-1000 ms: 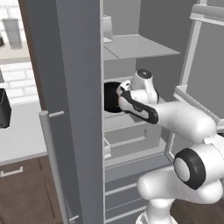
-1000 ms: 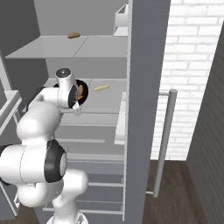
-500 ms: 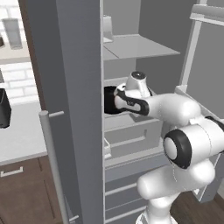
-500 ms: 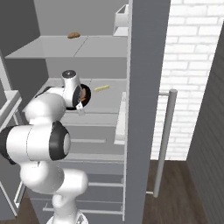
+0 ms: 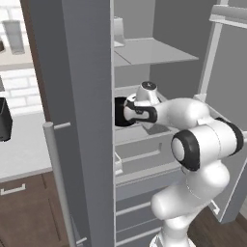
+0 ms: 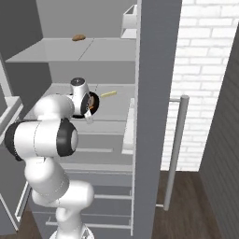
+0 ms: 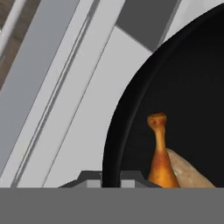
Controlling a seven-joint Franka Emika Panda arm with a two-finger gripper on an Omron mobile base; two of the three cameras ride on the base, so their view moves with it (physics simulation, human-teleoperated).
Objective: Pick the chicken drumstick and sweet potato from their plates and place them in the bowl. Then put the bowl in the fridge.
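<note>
Bowl (image 7: 175, 87) holds drumstick (image 7: 159, 157) and potato (image 7: 188, 173); gripper (image 7: 110, 177) pinches its rim over the fridge (image 5: 82, 96) middle shelf's front edge. Release probably remains.

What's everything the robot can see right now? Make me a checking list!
surface: pale grey fridge shelf, the bowl sits over it.
job's things: black bowl holds the chicken drumstick and sweet potato, inside the open fridge.
clutter: small brown item on the upper shelf; yellowish stick behind the bowl.
grippers: gripper shut on the bowl's rim.
cables: nothing seen.
surroundings: white brick wall, fridge door handle, kitchen counter.
</note>
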